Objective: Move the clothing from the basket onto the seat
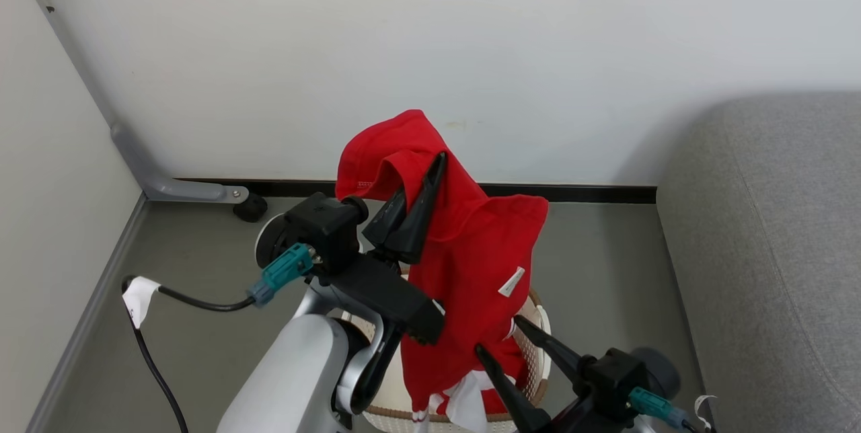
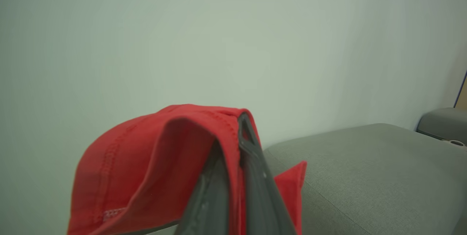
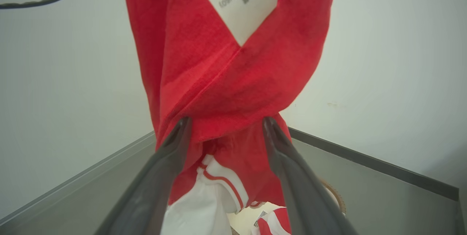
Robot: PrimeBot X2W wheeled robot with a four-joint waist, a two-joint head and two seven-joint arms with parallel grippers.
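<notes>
Left hand (image 1: 426, 184) is clamped tight on the red garment (image 1: 477, 251), holding it high above the basket (image 1: 397, 411), its tail dangling down to the rim. Right hand (image 1: 498, 333) is spread wide, fingers either side of the hanging cloth. Possibly a second red-and-white piece (image 3: 271, 220) lies in the basket, hard to tell. The grey seat (image 1: 773, 251) is off right.

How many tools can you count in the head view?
2. The left tool, raised mid-picture, is shut on the red clothing; the right tool, lower right, stands open around its hanging lower part.
</notes>
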